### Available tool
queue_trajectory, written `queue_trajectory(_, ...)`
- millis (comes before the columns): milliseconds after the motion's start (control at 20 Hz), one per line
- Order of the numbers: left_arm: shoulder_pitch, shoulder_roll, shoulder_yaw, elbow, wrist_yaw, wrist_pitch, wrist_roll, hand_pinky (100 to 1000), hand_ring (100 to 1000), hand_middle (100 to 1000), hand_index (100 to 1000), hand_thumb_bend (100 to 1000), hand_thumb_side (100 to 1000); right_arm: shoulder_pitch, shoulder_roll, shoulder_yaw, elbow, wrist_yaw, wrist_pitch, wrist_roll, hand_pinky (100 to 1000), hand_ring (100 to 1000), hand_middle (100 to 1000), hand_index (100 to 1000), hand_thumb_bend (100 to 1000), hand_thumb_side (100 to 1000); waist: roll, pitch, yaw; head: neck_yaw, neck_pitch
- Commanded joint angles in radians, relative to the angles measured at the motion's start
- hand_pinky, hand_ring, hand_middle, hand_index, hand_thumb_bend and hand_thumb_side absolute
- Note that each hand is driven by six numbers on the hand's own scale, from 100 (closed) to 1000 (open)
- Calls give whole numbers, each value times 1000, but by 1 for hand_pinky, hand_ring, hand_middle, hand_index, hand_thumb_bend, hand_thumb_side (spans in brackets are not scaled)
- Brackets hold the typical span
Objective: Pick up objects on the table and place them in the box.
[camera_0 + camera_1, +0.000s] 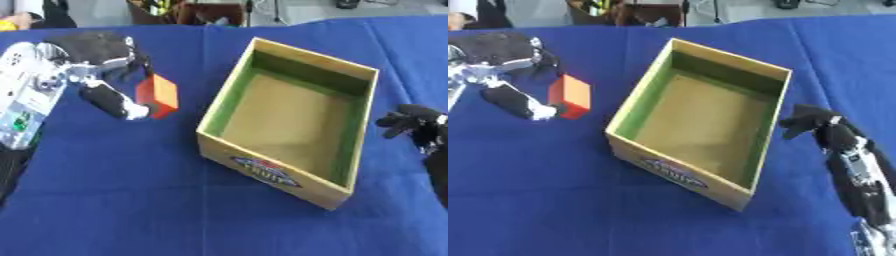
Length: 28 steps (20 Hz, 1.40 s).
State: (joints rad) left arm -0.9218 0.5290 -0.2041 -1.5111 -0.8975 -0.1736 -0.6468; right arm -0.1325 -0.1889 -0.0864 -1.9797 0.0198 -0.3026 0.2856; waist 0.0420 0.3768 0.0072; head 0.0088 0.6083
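Left eye view: I've got the left hand (105, 75) wrapped around the orange block (157, 95), thumb underneath and fingers curled over the top, so it's clamped on it. The block sits just left of the wooden box (346, 192), near its left wall but not over the rim. It's off the blue tablecloth (131, 200), not resting on it. The box looks empty inside, just bare bottom and green-painted inner walls. So as far as I can judge, nothing is placed so far and this block would be the first one in. I don't see any other loose object on the cloth from here.

There's a label on the box's near front face, a blue oval with red in it. The word could be "FRUIT" but I wouldn't swear to it.

Right eye view: same story, but this one shows the right hand (808, 121) much better. It's just off the box's right wall, apart from it, fingers open and holding nothing. Basically idle. The block is again beside the left wall, in the left hand's grasp. What's left: carry it over the rim and let go inside.
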Motion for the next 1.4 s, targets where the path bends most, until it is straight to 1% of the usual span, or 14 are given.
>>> queue_trajectory(50,-37,30,36,-39,34,23,48,100,245,321,465,100,563,-8,-6,-4,-20,2,-2,-2,946,763,551,852,100,1000,1,-19,-2,0,-14)
queue_trajectory(300,-83,21,41,-43,56,38,121,100,240,313,454,100,565,-11,-12,-2,-20,-7,-3,0,946,763,552,852,100,1000,8,-20,-16,8,-21)
queue_trajectory(550,-131,-28,37,-22,38,51,182,100,238,310,451,100,558,-16,-13,-1,-20,-12,1,1,947,763,551,852,100,1000,17,-19,-37,24,-28)
queue_trajectory(900,-193,-105,31,-19,-30,80,270,100,238,310,452,100,540,-28,-12,6,-20,-17,14,10,949,764,551,853,100,1000,26,-15,-65,42,-37)
queue_trajectory(1150,-229,-159,19,-8,-101,106,327,100,242,311,456,100,529,-43,-9,13,-20,-31,16,15,950,765,551,854,100,1000,30,-6,-99,71,-41)
queue_trajectory(1350,-244,-189,14,18,-163,119,363,100,244,235,459,100,524,-56,-4,18,-20,-40,20,22,952,766,551,854,100,1000,31,3,-122,101,-47)
queue_trajectory(1400,-246,-195,12,26,-179,119,372,100,244,231,458,100,524,-58,-3,19,-20,-42,21,23,952,766,551,854,100,1000,31,6,-127,107,-48)
